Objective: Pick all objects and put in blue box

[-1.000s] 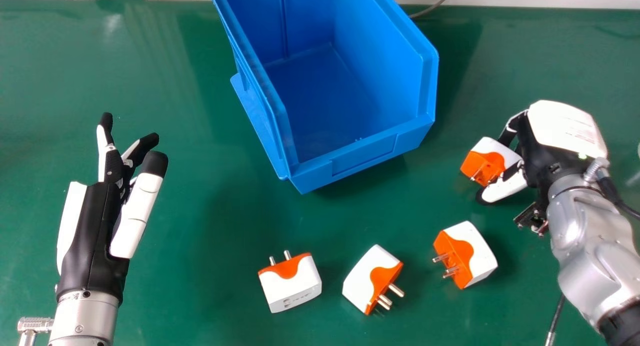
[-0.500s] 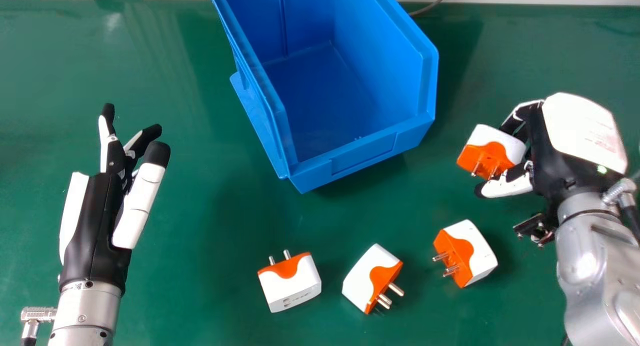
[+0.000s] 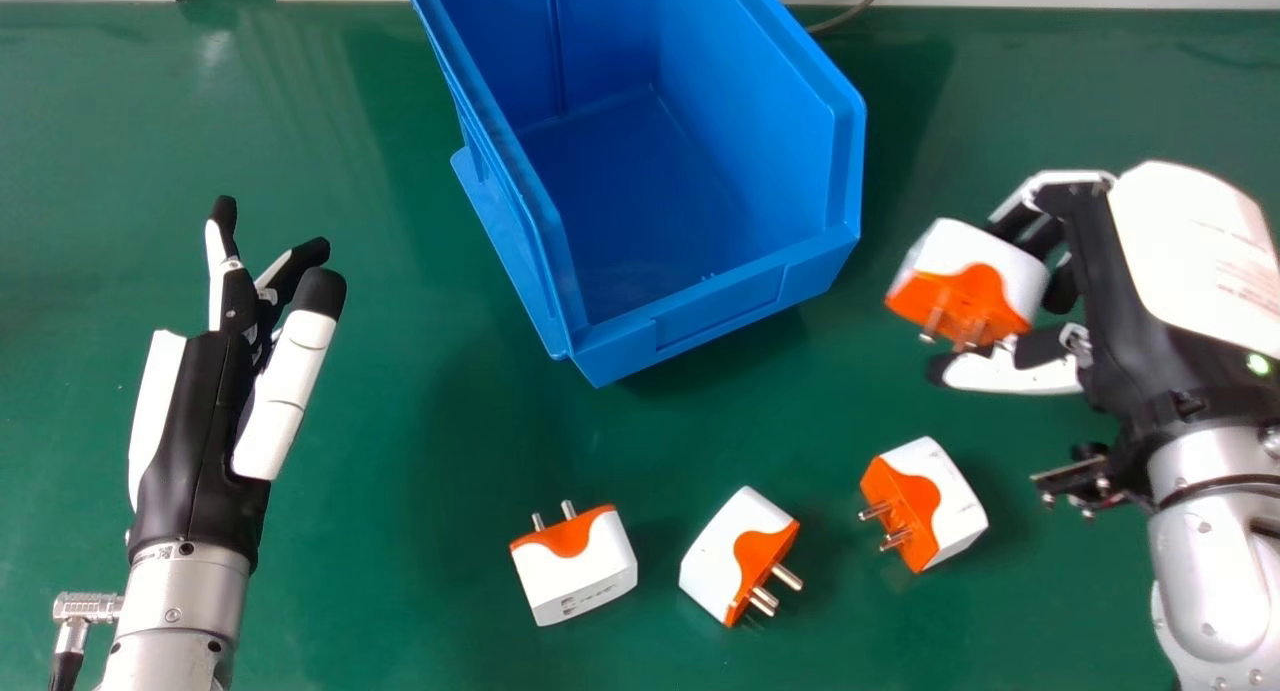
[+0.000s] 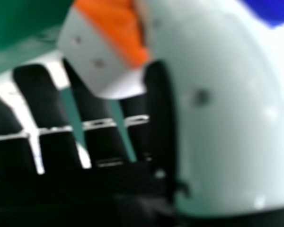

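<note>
So the white-and-orange, boxy plastic plug adapter with metal pins [image 3: 970, 281] is sitting in the right hand [image 3: 1130, 311], pinched between the thumb and the curled fingers, pins facing the robot's side. The hand's own camera has it wedged in there too.

Closest to that thumb, on the robot's side of it, a second white-and-orange plug adapter [image 3: 925, 506] lies on the glossy green table [image 3: 420, 591], pins toward the left. Further left of the thumb there's a third [image 3: 740, 556], and past that a fourth [image 3: 575, 566] with its pins pointing away from the robot.

The big blue plastic open-front bin [image 3: 700, 311] is left of the right hand's fingertips, well apart from them. Way over left of the bin, the left hand [image 3: 200, 441] has its fingers stretched out and spread, holding nothing.
</note>
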